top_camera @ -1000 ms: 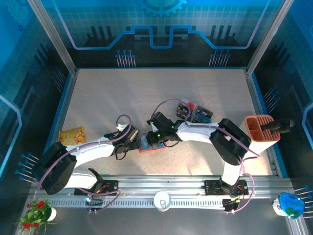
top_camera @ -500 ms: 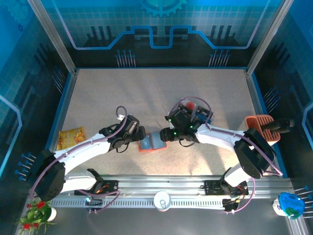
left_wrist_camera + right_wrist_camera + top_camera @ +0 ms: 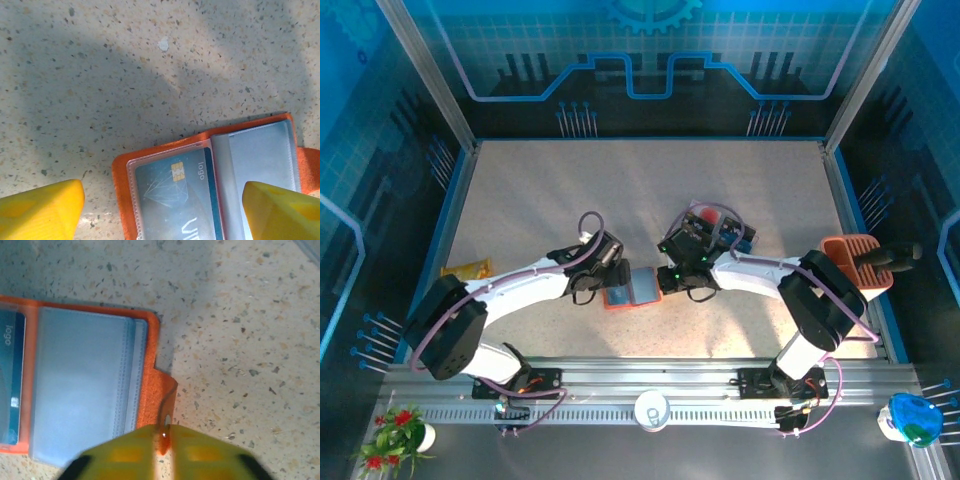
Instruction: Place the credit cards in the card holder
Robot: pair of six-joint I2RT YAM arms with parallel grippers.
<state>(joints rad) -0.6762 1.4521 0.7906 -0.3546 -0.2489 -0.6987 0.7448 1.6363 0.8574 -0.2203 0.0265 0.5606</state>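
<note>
The card holder (image 3: 642,287) lies open at the centre of the table (image 3: 570,190), with one credit card (image 3: 172,192) in a pocket. The right hand (image 3: 163,442) is closed, pinching the holder's snap tab (image 3: 162,390) at its 3 o'clock edge. The left hand (image 3: 160,212) is spread open over its 9 o'clock half.

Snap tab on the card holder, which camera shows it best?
The right wrist view: the snap tab sits centre frame, close up, its tip pinched in the shut right gripper. The left wrist view catches just an orange sliver of it at the right edge. In the top external view it is too small to make out.
</note>
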